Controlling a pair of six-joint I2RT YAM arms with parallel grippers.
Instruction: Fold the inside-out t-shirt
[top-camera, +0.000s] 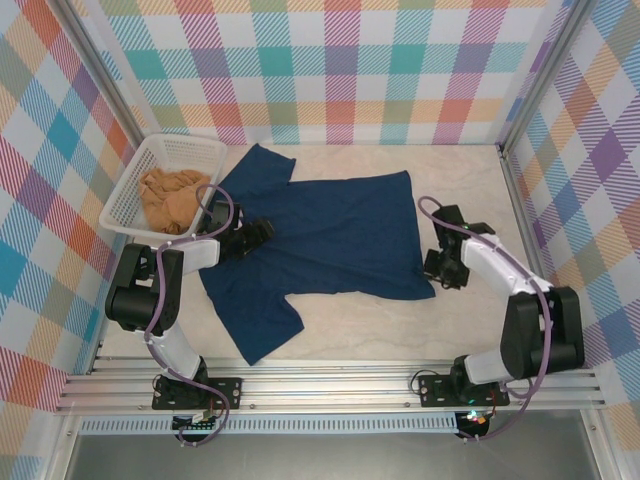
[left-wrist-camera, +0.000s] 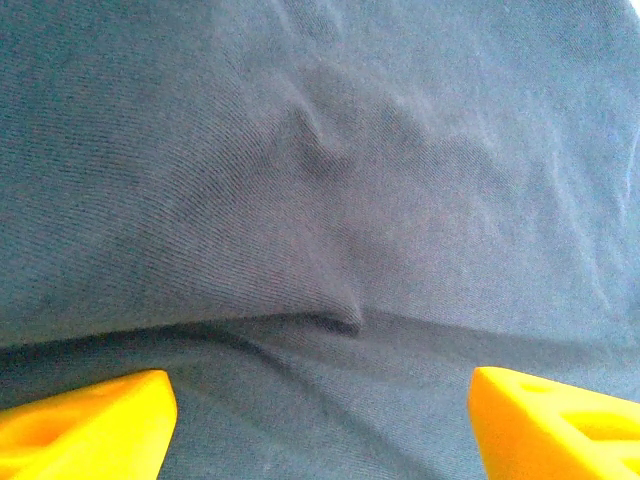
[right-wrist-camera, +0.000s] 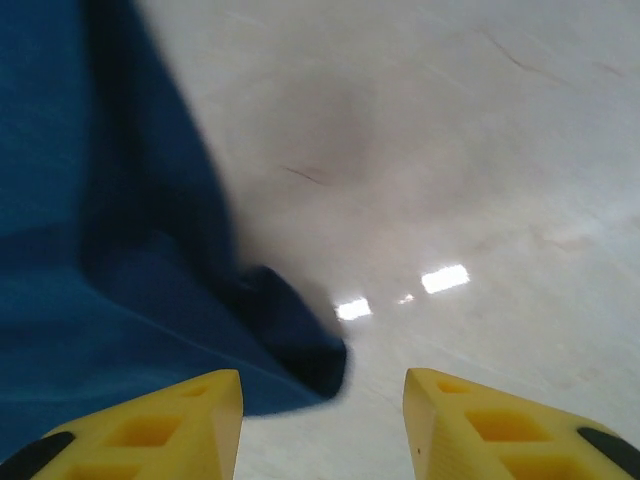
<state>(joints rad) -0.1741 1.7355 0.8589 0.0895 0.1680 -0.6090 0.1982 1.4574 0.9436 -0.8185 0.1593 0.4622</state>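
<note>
The navy t-shirt (top-camera: 320, 235) is lying spread out on the desk (top-camera: 470, 190), with one sleeve reaching toward the white basket (top-camera: 185, 150) that is holding a tan-orange garment (top-camera: 172, 197). The left hand (top-camera: 262, 232) is hanging low over the shirt's left side, its fingers apart and gripping nothing. The right hand (top-camera: 437, 268) is open too, at the shirt's right lower corner

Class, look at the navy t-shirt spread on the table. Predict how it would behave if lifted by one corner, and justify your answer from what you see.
The t-shirt would probably hang limp rather than hold its shape: it lies flat with soft creases. It seems light, as its hem corner looks thin. Pushed, it would probably bunch up, as the fold suggests.
</note>
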